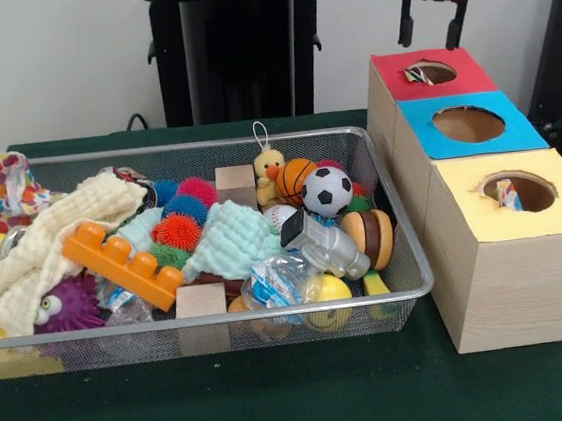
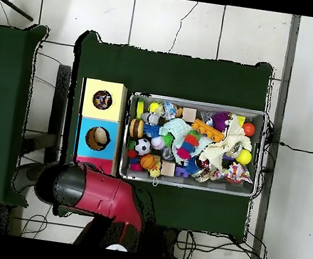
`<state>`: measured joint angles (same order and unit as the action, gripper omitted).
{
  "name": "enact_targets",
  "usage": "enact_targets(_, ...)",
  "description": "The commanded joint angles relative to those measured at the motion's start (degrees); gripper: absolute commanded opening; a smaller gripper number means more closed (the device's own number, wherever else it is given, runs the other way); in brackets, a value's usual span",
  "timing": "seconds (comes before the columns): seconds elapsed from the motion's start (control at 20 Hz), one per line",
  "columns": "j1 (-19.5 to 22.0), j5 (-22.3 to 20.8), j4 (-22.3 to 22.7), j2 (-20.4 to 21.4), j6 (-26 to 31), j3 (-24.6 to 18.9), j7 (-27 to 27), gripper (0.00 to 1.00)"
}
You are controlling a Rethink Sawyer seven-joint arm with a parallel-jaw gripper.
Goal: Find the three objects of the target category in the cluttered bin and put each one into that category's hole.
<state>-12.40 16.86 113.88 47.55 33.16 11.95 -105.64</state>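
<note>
The wire bin [image 1: 410,287] at the left is heaped with toys: an orange building block [image 1: 121,263], a soccer ball [image 1: 327,191], a toy hamburger [image 1: 368,237]. To its right stands the three-hole box [image 1: 514,276], red hole [image 1: 431,72] farthest. Above that hole hangs the gripper [image 1: 433,26], open and empty.

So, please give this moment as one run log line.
hand: open, empty, above red-topped wooden box | wire mesh bin: full
</note>
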Motion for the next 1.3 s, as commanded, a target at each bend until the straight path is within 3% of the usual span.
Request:
enact_targets(0.05, -0.09, 1.11, 0.3, -0.92, -0.25, -1.59, -12.59, 1.0)
enact_targets(0.55, 0.52, 0.14, 0.1, -2.9, -1.8, -1.49, -11.54, 1.0)
enact_targets(0.95, 0.54, -1.65, -0.3, -6.33, -3.78, -0.65, -10.59, 1.0)
enact_targets(1.3, 0.75, -1.64, 0.19, -11.29, -9.01, -1.08, -10.82, 1.0)
